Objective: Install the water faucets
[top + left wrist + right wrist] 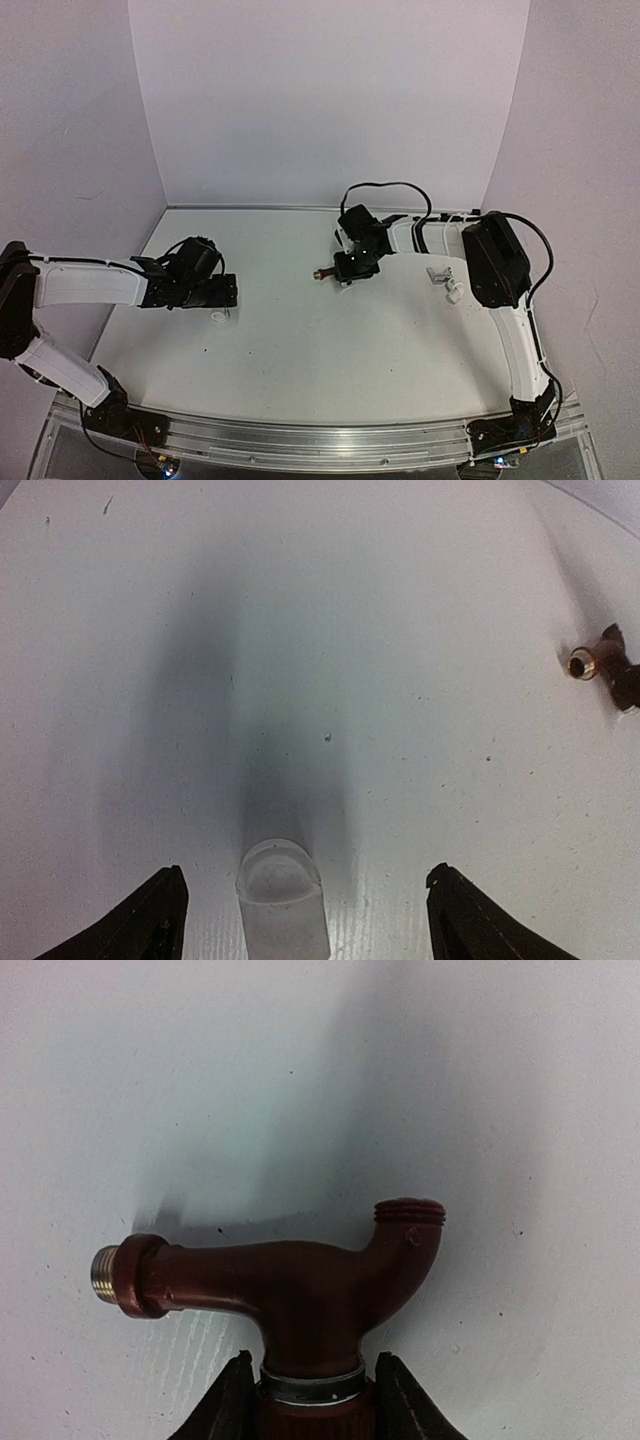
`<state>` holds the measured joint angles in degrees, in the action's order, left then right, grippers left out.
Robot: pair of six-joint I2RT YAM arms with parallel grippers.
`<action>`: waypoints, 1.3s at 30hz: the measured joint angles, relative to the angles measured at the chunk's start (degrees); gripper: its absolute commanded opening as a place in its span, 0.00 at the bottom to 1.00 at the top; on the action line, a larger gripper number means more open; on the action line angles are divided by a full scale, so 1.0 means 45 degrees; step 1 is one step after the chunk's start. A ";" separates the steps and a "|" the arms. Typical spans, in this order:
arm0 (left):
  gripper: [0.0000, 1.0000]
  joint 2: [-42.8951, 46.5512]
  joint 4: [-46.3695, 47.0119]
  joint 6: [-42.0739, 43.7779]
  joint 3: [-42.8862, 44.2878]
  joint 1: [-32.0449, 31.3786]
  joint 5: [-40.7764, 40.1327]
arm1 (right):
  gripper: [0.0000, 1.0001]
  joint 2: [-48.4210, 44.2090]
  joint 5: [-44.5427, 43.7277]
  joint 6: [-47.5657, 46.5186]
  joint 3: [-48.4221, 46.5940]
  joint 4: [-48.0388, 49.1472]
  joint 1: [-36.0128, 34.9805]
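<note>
The right claw [312,1365] is pinching the brown tap [300,1290] by its neck, low on the worktop [300,1080]. It is probably feeling hard, heavy, slippery. The left claw [305,875] is hanging open.

Reddish-brown faucet [300,1290]: knob end cut off by the lower edge of the right wrist view. It sits between the right gripper [305,1405] fingers [225,1410], which are cropped to their tips. In the top view only its threaded end shows at centre; the rest is hidden under the gripper. White pipe fitting [282,900]: blurred, its base cut by the bottom edge. Left gripper [300,920] fingers [150,920]: tips only, in the lower corners. Chrome faucet [438,273]: centre right, too small for handle detail.
</note>
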<state>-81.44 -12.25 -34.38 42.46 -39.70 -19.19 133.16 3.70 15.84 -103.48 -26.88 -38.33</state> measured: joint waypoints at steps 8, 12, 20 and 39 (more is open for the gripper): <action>0.96 0.1883 -0.1237 -0.0044 0.2298 0.0005 0.1118 | 0.01 -0.0471 0.0323 -0.0483 0.0874 0.0798 -0.0006; 0.96 0.1937 -0.0839 -0.0666 0.3321 0.0027 0.3207 | 0.00 -0.1968 0.0555 -0.0563 0.2769 0.1651 -0.0146; 0.95 0.0308 0.2475 -0.3099 0.2956 0.0027 0.8138 | 0.00 -0.6302 0.0999 -0.0083 0.5743 0.4065 -0.1562; 0.34 -0.0680 0.4963 -0.4269 0.2481 -0.0248 0.9936 | 0.00 -0.7174 0.1286 0.1355 0.6290 0.5835 -0.2867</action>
<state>-84.49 10.08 -53.59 53.63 -40.82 25.52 100.88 9.48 21.93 -75.18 -0.63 -51.23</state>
